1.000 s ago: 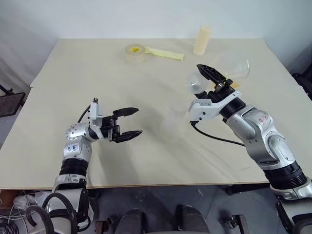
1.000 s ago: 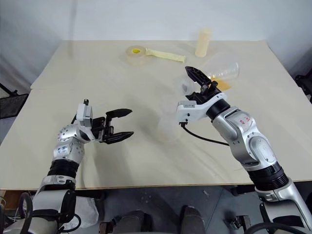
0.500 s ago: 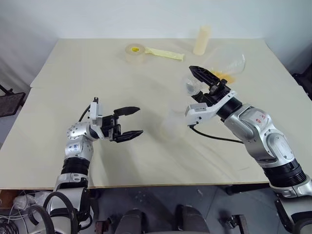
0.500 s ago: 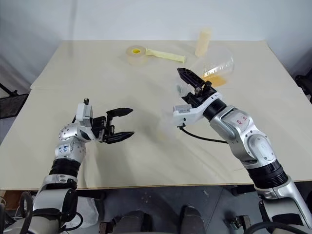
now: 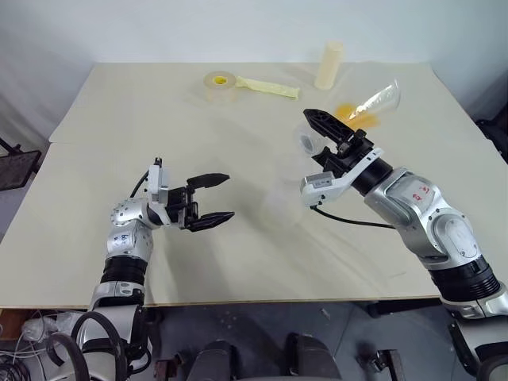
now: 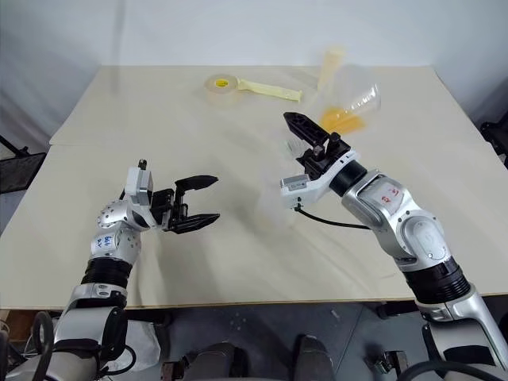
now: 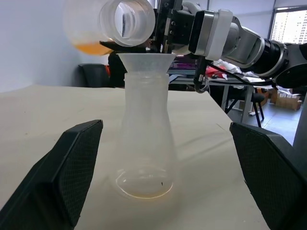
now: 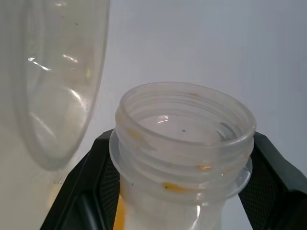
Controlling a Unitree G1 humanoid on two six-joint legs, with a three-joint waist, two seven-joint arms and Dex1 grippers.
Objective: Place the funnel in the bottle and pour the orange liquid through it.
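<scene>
Funnel (image 7: 146,62) sits in the neck of the bottle (image 7: 145,143), which stands beyond the wide-open, empty jaws of the left gripper (image 5: 208,198). Right gripper (image 8: 180,191) is clamped on a tilted flask (image 7: 112,24) holding the orange liquid (image 7: 91,48), its mouth just above the funnel.

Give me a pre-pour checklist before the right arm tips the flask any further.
1. Funnel seated in the neck of the bottle: ok.
2. Bottle upright on the table: ok.
3. Right gripper shut on the flask, jaws clamped at its neck: ok.
4. Flask mouth above the funnel rim: ok in the left wrist view, just left of centre.
5. Orange liquid held back in the flask's belly, none reaching the mouth: ok.
6. Left gripper steadying the bottle: not ok, jaws open and apart from it.
</scene>
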